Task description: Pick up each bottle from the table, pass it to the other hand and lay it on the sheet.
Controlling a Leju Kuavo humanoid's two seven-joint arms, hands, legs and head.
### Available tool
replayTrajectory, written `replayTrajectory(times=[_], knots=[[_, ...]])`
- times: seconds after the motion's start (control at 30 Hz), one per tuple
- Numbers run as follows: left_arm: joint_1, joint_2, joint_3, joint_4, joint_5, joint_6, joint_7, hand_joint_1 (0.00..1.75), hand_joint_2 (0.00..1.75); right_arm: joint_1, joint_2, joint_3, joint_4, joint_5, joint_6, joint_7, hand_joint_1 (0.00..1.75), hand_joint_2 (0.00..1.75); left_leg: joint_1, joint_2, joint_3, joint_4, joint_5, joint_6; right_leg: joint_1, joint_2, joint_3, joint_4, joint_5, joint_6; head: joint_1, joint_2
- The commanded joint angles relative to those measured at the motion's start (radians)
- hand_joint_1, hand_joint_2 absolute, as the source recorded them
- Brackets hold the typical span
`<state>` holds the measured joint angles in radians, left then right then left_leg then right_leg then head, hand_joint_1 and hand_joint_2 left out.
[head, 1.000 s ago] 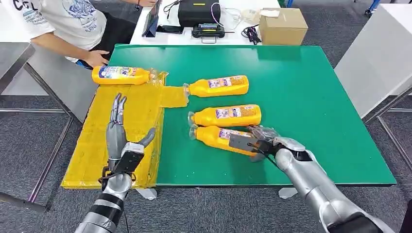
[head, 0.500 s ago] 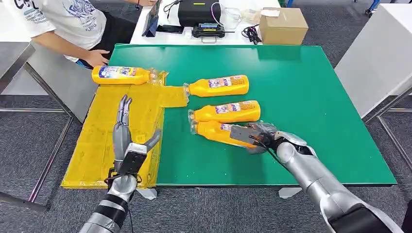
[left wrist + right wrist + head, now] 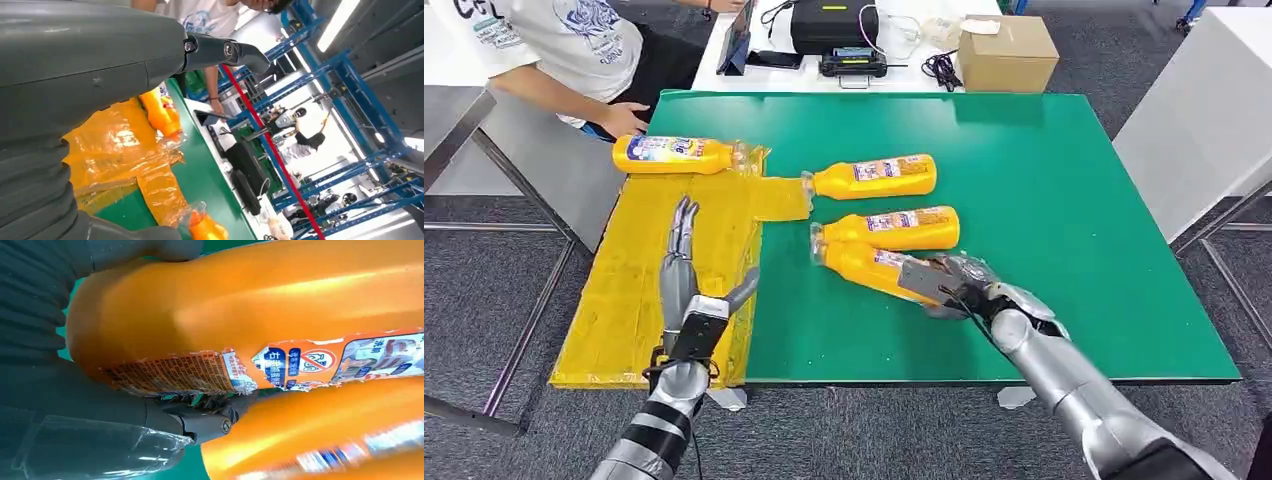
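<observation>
On the green table:
Near bottle: gripped by the right hand, now swung against its neighbour; lift beginning.
Left hand: fingers apart, raised high over the sheet.

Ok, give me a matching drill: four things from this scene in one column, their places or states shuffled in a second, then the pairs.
1. left hand
2. right hand
3. blue-labelled bottle
4. cardboard box

A. on the white table behind the green one
B. gripping the nearest bottle
C. lying at the far end of the yellow sheet
D. open above the sheet

Pairs: 1-D, 2-B, 3-C, 4-A
</observation>
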<state>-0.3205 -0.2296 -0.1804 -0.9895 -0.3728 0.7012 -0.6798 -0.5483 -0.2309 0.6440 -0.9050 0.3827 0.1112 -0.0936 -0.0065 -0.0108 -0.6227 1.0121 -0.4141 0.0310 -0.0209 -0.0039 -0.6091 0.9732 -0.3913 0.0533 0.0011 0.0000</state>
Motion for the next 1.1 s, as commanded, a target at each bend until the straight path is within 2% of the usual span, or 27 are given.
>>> replayTrajectory(times=[0.03, 0.07, 0.1, 0.17, 0.2, 0.27, 0.33, 0.4, 0.5, 0.6, 0.77, 0.83, 0.87, 0.93, 0.97, 1.03, 1.1], knots=[[-0.02, -0.01, 0.012, 0.067, 0.211, -0.189, -0.018, 0.0, 1.75, 0.289, 0.23, -0.286, -0.489, -0.086, -0.24, -0.318, 1.75, 1.75, 0.002, 0.001, 0.004, -0.001, -0.003, -0.003, 0.002, 0.001, 0.003, -0.001, -0.002, -0.003, 0.001, 0.0], [-0.018, -0.02, 0.041, 0.067, 0.243, -0.252, -0.018, 0.0, 1.75, 0.304, 0.255, -0.315, -0.528, -0.083, -0.252, -0.325, 1.75, 1.75, 0.003, 0.005, 0.007, 0.0, -0.005, -0.004, 0.003, 0.005, 0.005, 0.0, -0.004, -0.005, 0.0, 0.0], [-0.01, -0.026, 0.058, 0.047, 0.272, -0.304, -0.011, 0.0, 1.75, 0.314, 0.273, -0.341, -0.554, -0.082, -0.271, -0.337, 1.75, 1.75, 0.002, 0.004, 0.001, 0.0, -0.003, -0.003, 0.002, 0.004, 0.0, 0.001, -0.002, -0.003, 0.0, 0.0], [0.009, -0.037, 0.077, -0.007, 0.332, -0.408, 0.033, 0.0, 1.75, 0.335, 0.299, -0.386, -0.583, -0.079, -0.297, -0.357, 1.75, 1.75, 0.003, 0.006, 0.004, 0.001, -0.006, -0.005, 0.003, 0.005, 0.002, 0.002, -0.004, -0.005, -0.001, 0.0], [0.017, -0.04, 0.077, -0.035, 0.351, -0.438, 0.046, 0.0, 1.75, 0.346, 0.309, -0.405, -0.59, -0.083, -0.307, -0.368, 1.75, 1.75, 0.002, 0.001, 0.0, 0.0, -0.003, -0.003, 0.002, 0.0, -0.001, 0.001, -0.003, -0.003, -0.001, 0.0], [0.03, -0.046, 0.081, -0.073, 0.422, -0.519, 0.107, 0.0, 1.75, 0.363, 0.319, -0.427, -0.599, -0.075, -0.328, -0.387, 1.75, 1.75, 0.004, -0.002, 0.002, 0.002, -0.004, -0.003, 0.004, -0.002, 0.002, 0.001, -0.005, -0.004, 0.0, 0.0], [0.036, -0.047, 0.078, -0.094, 0.437, -0.532, 0.12, 0.0, 1.75, 0.372, 0.323, -0.436, -0.599, -0.07, -0.335, -0.391, 1.75, 1.75, 0.002, -0.002, -0.003, 0.0, -0.002, -0.002, 0.002, -0.001, -0.003, 0.0, -0.002, -0.002, 0.0, 0.0], [0.038, -0.048, 0.078, -0.1, 0.458, -0.549, 0.129, 0.0, 1.75, 0.374, 0.326, -0.442, -0.593, -0.069, -0.337, -0.393, 1.75, 1.75, 0.003, 0.0, -0.001, 0.001, -0.003, -0.003, 0.002, 0.0, 0.0, 0.0, -0.003, -0.003, 0.001, 0.0], [0.065, -0.031, 0.045, -0.165, 0.576, -0.67, 0.18, 0.0, 1.75, 0.402, 0.338, -0.468, -0.582, -0.069, -0.352, -0.41, 1.75, 1.75, 0.001, -0.001, -0.002, 0.0, -0.002, -0.002, 0.001, 0.0, -0.002, 0.0, -0.002, -0.002, 0.0, 0.0], [0.072, -0.029, 0.035, -0.18, 0.589, -0.683, 0.19, 0.0, 1.75, 0.411, 0.339, -0.473, -0.574, -0.062, -0.36, -0.426, 1.75, 1.75, 0.002, -0.001, 0.0, 0.0, -0.003, -0.003, 0.002, -0.001, 0.0, 0.0, -0.003, -0.003, 0.0, 0.0], [0.114, 0.007, -0.068, -0.231, 0.738, -0.885, 0.297, 0.0, 1.75, 0.46, 0.363, -0.471, -0.472, -0.009, -0.351, -0.451, 1.75, 1.75, 0.002, -0.001, 0.002, -0.001, -0.003, -0.003, 0.002, 0.0, 0.002, -0.001, -0.003, -0.003, 0.0, 0.0], [0.12, 0.008, -0.096, -0.221, 0.758, -0.911, 0.311, 0.0, 1.75, 0.465, 0.383, -0.435, -0.413, 0.031, -0.357, -0.466, 1.75, 1.75, 0.002, -0.001, 0.001, -0.002, -0.002, -0.002, 0.001, 0.0, 0.0, -0.002, -0.002, -0.002, 0.0, 0.0], [0.121, 0.007, -0.101, -0.217, 0.758, -0.91, 0.311, 0.0, 1.75, 0.466, 0.391, -0.423, -0.399, 0.044, -0.366, -0.468, 1.75, 1.75, 0.002, 0.0, 0.005, -0.002, -0.004, -0.003, 0.002, 0.001, 0.005, -0.003, -0.004, -0.003, 0.0, 0.0], [0.116, 0.008, -0.117, -0.205, 0.747, -0.907, 0.311, 0.0, 1.75, 0.461, 0.41, -0.393, -0.361, 0.057, -0.368, -0.472, 1.75, 1.75, 0.002, 0.002, 0.001, -0.002, -0.003, -0.003, 0.001, 0.002, 0.001, -0.002, -0.002, -0.002, 0.0, 0.0], [0.108, 0.007, -0.127, -0.19, 0.737, -0.9, 0.311, 0.0, 1.75, 0.449, 0.417, -0.355, -0.321, 0.096, -0.381, -0.464, 1.75, 1.75, 0.003, 0.004, 0.005, -0.001, -0.005, -0.004, 0.003, 0.003, 0.004, -0.002, -0.004, -0.004, 0.0, 0.0], [0.099, 0.002, -0.135, -0.171, 0.725, -0.892, 0.314, 0.0, 1.75, 0.439, 0.438, -0.319, -0.278, 0.097, -0.39, -0.471, 1.75, 1.75, 0.002, 0.002, 0.0, -0.001, -0.002, -0.003, 0.001, 0.002, 0.0, -0.002, -0.002, -0.002, 0.0, 0.0], [0.096, 0.002, -0.141, -0.163, 0.715, -0.882, 0.315, 0.0, 1.75, 0.433, 0.442, -0.301, -0.262, 0.106, -0.394, -0.47, 1.75, 1.75, 0.003, 0.003, 0.003, -0.001, -0.003, -0.003, 0.002, 0.003, 0.002, -0.002, -0.003, -0.003, 0.0, 0.0]])
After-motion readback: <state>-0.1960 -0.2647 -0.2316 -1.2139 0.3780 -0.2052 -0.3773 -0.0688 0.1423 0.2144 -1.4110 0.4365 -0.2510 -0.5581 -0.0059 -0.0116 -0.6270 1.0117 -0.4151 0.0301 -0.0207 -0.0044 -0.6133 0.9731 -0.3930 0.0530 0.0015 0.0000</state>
